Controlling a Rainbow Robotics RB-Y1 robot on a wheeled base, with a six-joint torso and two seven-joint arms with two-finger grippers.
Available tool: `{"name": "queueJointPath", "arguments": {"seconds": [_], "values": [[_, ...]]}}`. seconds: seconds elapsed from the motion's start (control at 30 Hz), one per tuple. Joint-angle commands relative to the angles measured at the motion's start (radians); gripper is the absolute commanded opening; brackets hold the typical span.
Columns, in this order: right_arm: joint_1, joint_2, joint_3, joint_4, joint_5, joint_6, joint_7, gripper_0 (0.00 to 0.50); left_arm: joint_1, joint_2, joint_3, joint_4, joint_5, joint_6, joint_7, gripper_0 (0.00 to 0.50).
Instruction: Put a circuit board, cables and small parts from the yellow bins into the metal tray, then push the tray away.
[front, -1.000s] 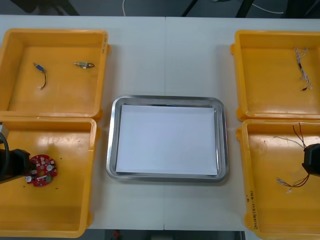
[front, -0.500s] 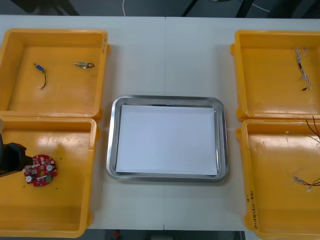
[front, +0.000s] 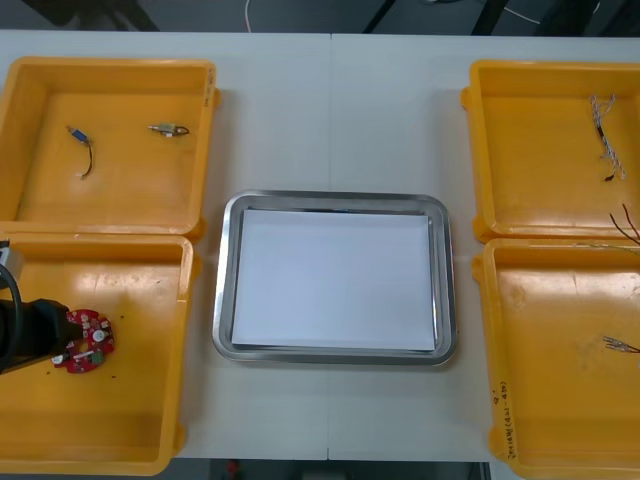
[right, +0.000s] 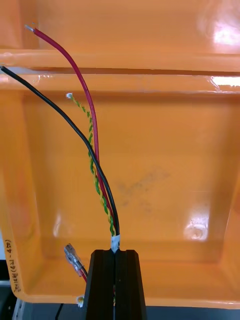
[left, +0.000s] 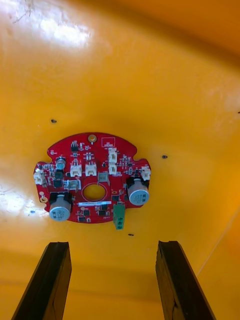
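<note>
Left gripper (left: 114, 245) — fingers open, standing apart — is positioned over the near left yellow bin (front: 120, 420), just short of the round red circuit board (left: 95, 177), which lies flat on the bin floor. Right gripper (right: 116, 252) — fingers closed on a bundle of black, red and twisted yellow cables (right: 95, 165), above the near right yellow bin (right: 150, 150). The metal tray (front: 222, 300), white inside, sits between the bins on the worktop (front: 330, 110).

Lt table (front: 330, 100), dark floor (front: 300, 15) beyond
</note>
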Motion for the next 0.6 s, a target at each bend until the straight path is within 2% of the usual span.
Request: {"name": "queueJointPath", "arguments": {"seconds": [0.03, 0.33, 0.43, 0.6], "values": [[-0.031, -0.079, -0.024, -0.027, -0.027, 0.005, 0.073, 0.000, 0.037, -0.014, -0.043, -0.028, -0.062, -0.044, 0.025, 0.500], [-0.060, -0.133, -0.010, -0.017, -0.054, 0.004, 0.109, 0.000, 0.049, -0.014, -0.121, -0.025, -0.144, -0.102, 0.062, 0.500], [-0.080, -0.139, -0.010, 0.019, -0.087, 0.005, 0.130, 0.000, 0.049, -0.014, -0.155, -0.018, -0.176, -0.126, 0.078, 0.500], [-0.104, -0.137, -0.010, 0.049, -0.084, 0.004, 0.238, 0.000, 0.047, -0.014, -0.192, -0.006, -0.213, -0.159, 0.097, 0.500]]}}
